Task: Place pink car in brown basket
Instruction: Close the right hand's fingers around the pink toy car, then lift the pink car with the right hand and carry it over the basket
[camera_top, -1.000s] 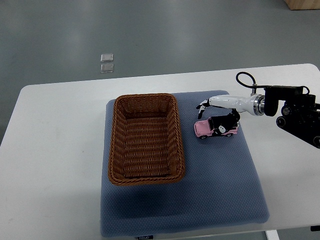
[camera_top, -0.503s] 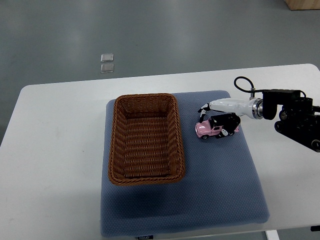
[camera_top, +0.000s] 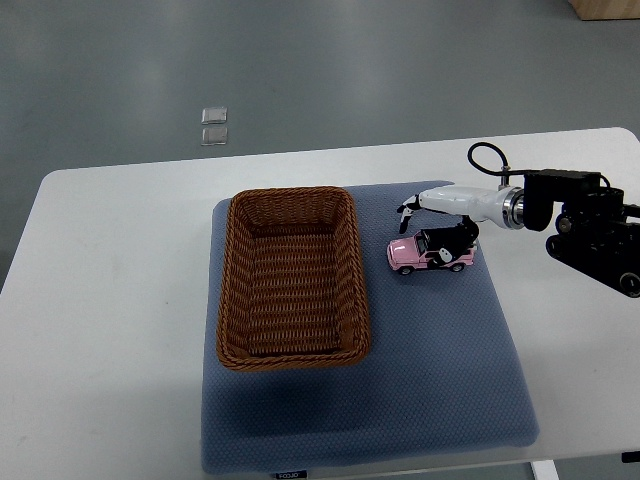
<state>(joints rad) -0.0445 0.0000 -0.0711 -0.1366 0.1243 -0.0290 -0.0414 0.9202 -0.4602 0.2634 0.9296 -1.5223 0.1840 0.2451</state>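
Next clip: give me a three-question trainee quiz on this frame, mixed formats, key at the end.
1. True or false: the pink car already lies inside the brown basket.
2. Which arm is at the car? A) the left B) the right C) both
3. Fill in: basket and car both rest on a blue ____ on the white table.

Key
1. False. The car sits on the mat, on the basket's right in the picture.
2. B. The right hand is over the car; no left arm shows.
3. mat

Right hand (camera_top: 437, 222) around pink car (camera_top: 430, 254)
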